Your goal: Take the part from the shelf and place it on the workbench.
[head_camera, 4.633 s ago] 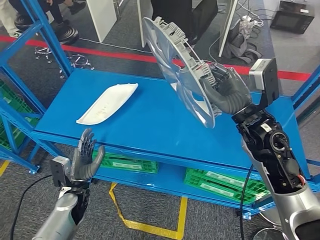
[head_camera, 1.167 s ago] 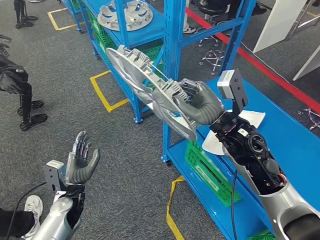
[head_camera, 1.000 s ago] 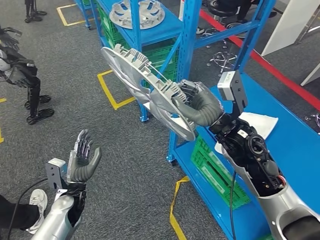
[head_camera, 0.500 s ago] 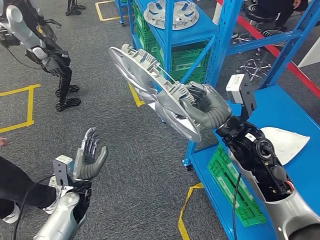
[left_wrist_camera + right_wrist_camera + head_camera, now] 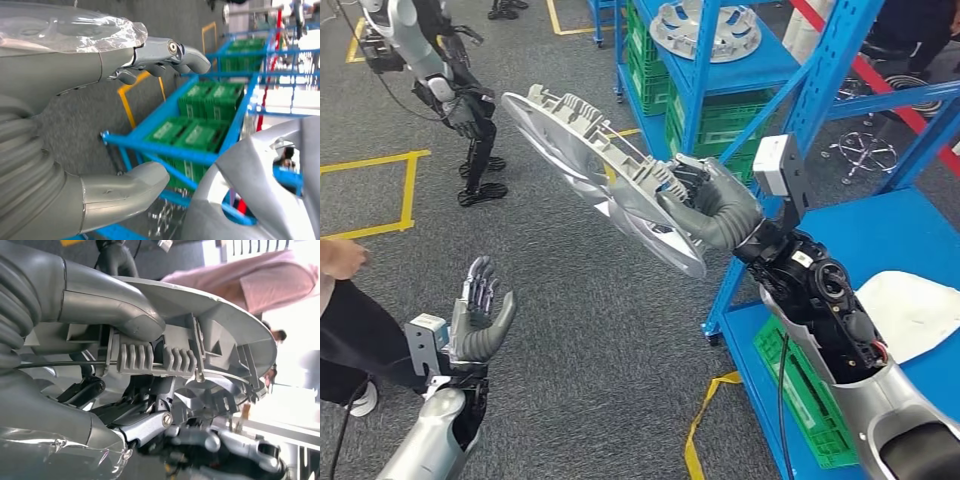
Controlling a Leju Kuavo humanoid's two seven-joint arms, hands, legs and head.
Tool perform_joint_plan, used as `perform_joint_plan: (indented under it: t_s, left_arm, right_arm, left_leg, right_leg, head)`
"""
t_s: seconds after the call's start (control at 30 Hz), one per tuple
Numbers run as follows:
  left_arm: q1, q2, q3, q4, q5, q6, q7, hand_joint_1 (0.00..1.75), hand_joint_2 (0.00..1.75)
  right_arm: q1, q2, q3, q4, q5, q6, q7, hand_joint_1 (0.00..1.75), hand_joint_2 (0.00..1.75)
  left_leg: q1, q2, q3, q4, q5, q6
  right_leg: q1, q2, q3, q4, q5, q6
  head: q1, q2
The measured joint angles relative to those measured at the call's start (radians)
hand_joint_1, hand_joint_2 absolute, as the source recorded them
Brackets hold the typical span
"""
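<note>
Part stayed clamped in the right hand, rim jutting beyond its fingers, as the view swung off the shelf: carrying continued. Left hand hung spread, empty.

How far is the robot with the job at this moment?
Done: the part is off the shelf, gripped by the right hand. In hand: it is carried in the air above the grey floor; the left hand holds nothing. Left: setting it on the workbench.
</note>
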Motion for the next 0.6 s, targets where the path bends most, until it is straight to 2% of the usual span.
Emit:
perform_joint_plan:
  t_s: [0.03,0.07,0.13,0.17,0.2,0.23,0.3,0.33,0.37,0.4,0.47,0.53,0.6]
  left_arm:
    - [0.0,0.001,0.0,-0.002,0.001,0.002,0.0,0.0,1.75]
    - [0.0,0.002,0.0,-0.003,0.001,0.003,0.0,0.0,1.75]
    - [0.003,0.003,0.0,-0.004,0.002,0.003,0.0,0.0,1.75]
    - [0.006,0.003,0.0,-0.004,0.002,0.003,0.0,0.0,1.75]
    - [0.009,0.004,0.0,-0.004,0.002,0.003,0.0,0.0,1.75]
    - [0.01,0.005,0.0,-0.004,0.002,0.003,0.0,0.0,1.75]
    - [0.011,0.006,0.0,-0.004,0.003,0.003,0.0,0.0,1.75]
    - [0.011,0.006,0.0,-0.004,0.003,0.003,0.0,0.0,1.75]
    - [0.012,0.006,0.0,-0.004,0.003,0.003,0.0,0.0,1.75]
    - [0.013,0.007,0.0,-0.004,0.003,0.003,0.0,0.0,1.75]
    - [0.016,0.01,0.0,-0.004,0.004,0.003,0.0,0.0,1.75]
    - [0.016,0.013,0.0,-0.004,0.004,0.003,0.0,0.0,1.75]
    - [0.015,0.015,0.0,-0.004,0.004,0.003,0.0,0.0,1.75]
  right_arm:
    - [-0.005,0.001,0.002,0.003,-0.003,0.004,0.0,1.75,1.75]
    - [-0.008,0.001,0.004,0.007,-0.005,0.008,-0.001,1.75,1.75]
    - [-0.011,0.001,0.01,0.014,-0.005,0.011,-0.001,1.75,1.75]
    - [-0.01,0.001,0.013,0.018,-0.005,0.012,-0.001,1.75,1.75]
    - [-0.009,0.002,0.017,0.023,-0.005,0.014,-0.003,1.75,1.75]
    - [-0.01,0.002,0.021,0.027,-0.006,0.016,-0.005,1.75,1.75]
    - [-0.013,0.003,0.026,0.035,-0.007,0.021,-0.009,1.75,1.75]
    - [-0.015,0.004,0.029,0.039,-0.008,0.024,-0.011,1.75,1.75]
    - [-0.018,0.004,0.031,0.042,-0.011,0.026,-0.012,1.75,1.75]
    - [-0.02,0.005,0.034,0.046,-0.014,0.027,-0.013,1.75,1.75]
    - [-0.024,0.009,0.04,0.051,-0.019,0.028,-0.014,1.75,1.75]
    - [-0.025,0.014,0.045,0.054,-0.021,0.028,-0.015,1.75,1.75]
    - [-0.026,0.017,0.047,0.06,-0.021,0.026,-0.014,1.75,1.75]
  left_leg:
    - [0.001,-0.007,0.004,-0.002,0.0,0.006]
    - [0.002,-0.015,0.007,-0.003,0.0,0.011]
    - [0.0,-0.033,0.008,-0.003,-0.001,0.016]
    - [-0.002,-0.044,0.009,-0.002,-0.002,0.016]
    - [-0.004,-0.055,0.011,-0.002,-0.002,0.017]
    - [-0.006,-0.066,0.013,-0.002,-0.003,0.017]
    - [-0.007,-0.086,0.017,-0.002,-0.004,0.016]
    - [-0.007,-0.096,0.016,-0.001,-0.004,0.013]
    - [-0.006,-0.105,0.012,0.0,-0.003,0.009]
    - [-0.004,-0.112,0.006,-0.001,0.0,0.004]
    - [-0.002,-0.123,-0.001,-0.002,0.004,-0.007]
    - [-0.006,-0.09,-0.016,0.028,-0.018,-0.017]
    - [-0.007,-0.038,-0.071,0.142,-0.077,-0.028]
  right_leg:
    - [-0.002,0.014,-0.014,0.035,-0.022,0.003]
    - [-0.003,0.033,-0.041,0.093,-0.052,0.004]
    - [-0.001,0.059,-0.114,0.243,-0.109,0.004]
    - [0.0,0.063,-0.141,0.292,-0.117,0.002]
    - [0.001,0.066,-0.153,0.303,-0.106,0.0]
    - [0.001,0.069,-0.144,0.271,-0.077,-0.005]
    - [0.002,0.095,-0.087,0.132,0.004,-0.017]
    - [0.003,0.111,-0.058,0.07,0.03,-0.022]
    - [0.004,0.123,-0.038,0.027,0.041,-0.026]
    - [0.006,0.127,-0.028,0.01,0.037,-0.028]
    - [0.005,0.11,-0.019,-0.007,0.035,-0.033]
    - [0.002,0.09,-0.01,-0.022,0.041,-0.04]
    - [0.003,0.07,-0.005,-0.029,0.043,-0.046]
  head:
    - [0.003,0.0]
    - [0.008,0.0]
    - [0.02,0.0]
    - [0.025,0.0]
    - [0.029,0.0]
    - [0.031,0.0]
    - [0.036,0.0]
    - [0.036,0.0]
    - [0.037,0.0]
    - [0.038,0.0]
    - [0.039,0.0]
    - [0.029,0.0]
    - [0.016,0.0]
